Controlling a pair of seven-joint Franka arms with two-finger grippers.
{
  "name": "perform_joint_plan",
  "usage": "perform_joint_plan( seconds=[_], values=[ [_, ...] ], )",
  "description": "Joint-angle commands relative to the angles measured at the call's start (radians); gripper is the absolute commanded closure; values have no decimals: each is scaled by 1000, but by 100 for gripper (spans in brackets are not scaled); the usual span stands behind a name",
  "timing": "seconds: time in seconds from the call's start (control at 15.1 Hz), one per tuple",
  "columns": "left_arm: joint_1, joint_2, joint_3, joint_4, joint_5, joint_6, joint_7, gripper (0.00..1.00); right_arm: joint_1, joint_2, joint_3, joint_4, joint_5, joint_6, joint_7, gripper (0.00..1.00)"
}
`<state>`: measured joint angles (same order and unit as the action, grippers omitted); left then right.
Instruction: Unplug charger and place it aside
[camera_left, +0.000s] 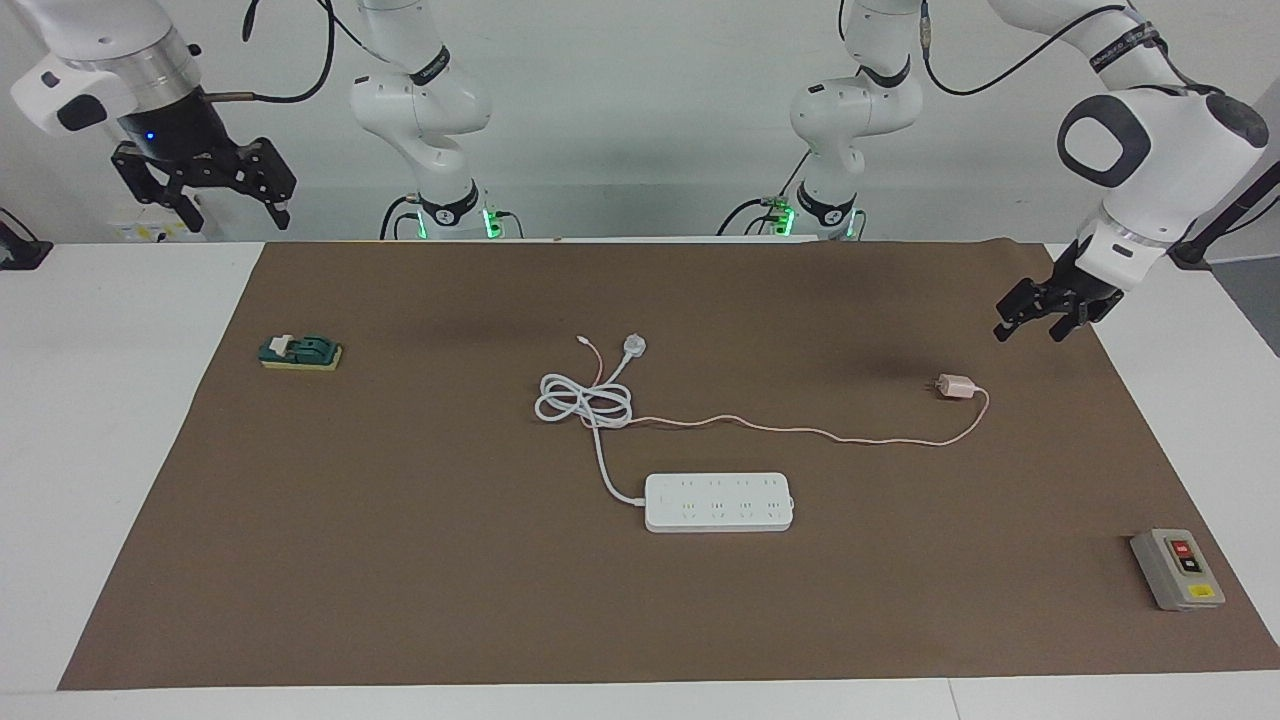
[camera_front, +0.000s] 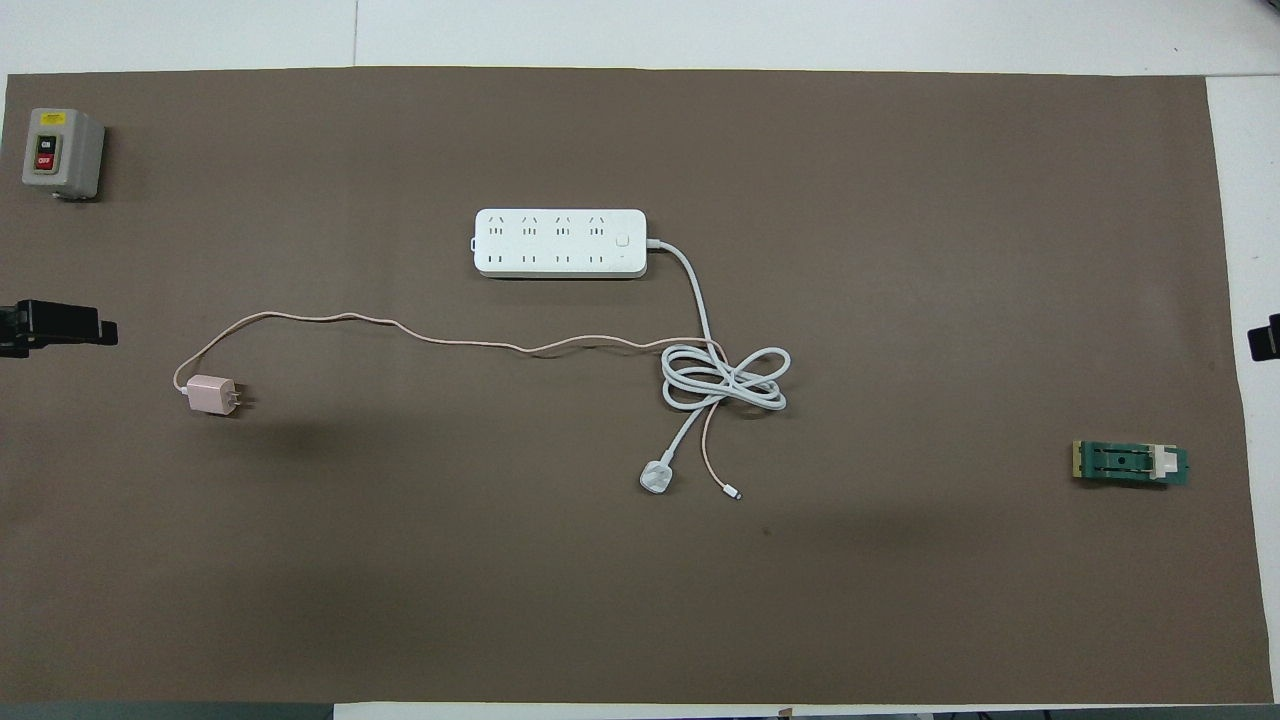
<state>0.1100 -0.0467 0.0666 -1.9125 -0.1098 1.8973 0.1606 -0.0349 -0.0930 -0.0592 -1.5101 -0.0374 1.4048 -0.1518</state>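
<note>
The pale-pink charger (camera_left: 957, 387) lies on its side on the brown mat, prongs bare, toward the left arm's end and nearer to the robots than the white power strip (camera_left: 719, 501). It also shows in the overhead view (camera_front: 210, 394). Its thin pink cable (camera_left: 800, 430) runs over the mat to the coiled white cord (camera_left: 585, 402). No plug sits in the strip's sockets (camera_front: 560, 243). My left gripper (camera_left: 1032, 330) is open and empty, raised over the mat's edge beside the charger and apart from it. My right gripper (camera_left: 230, 205) is open and empty, raised over the right arm's end of the table.
The strip's round white plug (camera_left: 634, 345) lies loose nearer to the robots than the coil. A grey switch box (camera_left: 1177, 569) stands at the mat's corner at the left arm's end. A green and yellow block (camera_left: 300, 352) lies toward the right arm's end.
</note>
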Motion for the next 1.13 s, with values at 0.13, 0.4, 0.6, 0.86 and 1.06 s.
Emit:
perform_joint_plan(
  seconds=[0.13,0.4,0.6,0.86,1.06],
  values=[
    [-10,2,-56,139,24,-171,-137,0,-74,-36,84,-52,-16,8,34,0],
    [-10,-21,-132,162,45,-221,-236,0,-99,7,107,-41,-13,5,40,0],
    [-9,-21,-189,205,111,-280,-251,0,-99,1,108,-41,-15,8,43,0],
    [-10,-12,-223,225,108,-256,-248,0,-97,-4,108,-35,-18,19,47,0],
    [-9,-24,-228,202,107,-257,-253,0,-92,-10,110,-38,-18,17,60,0]
  ],
)
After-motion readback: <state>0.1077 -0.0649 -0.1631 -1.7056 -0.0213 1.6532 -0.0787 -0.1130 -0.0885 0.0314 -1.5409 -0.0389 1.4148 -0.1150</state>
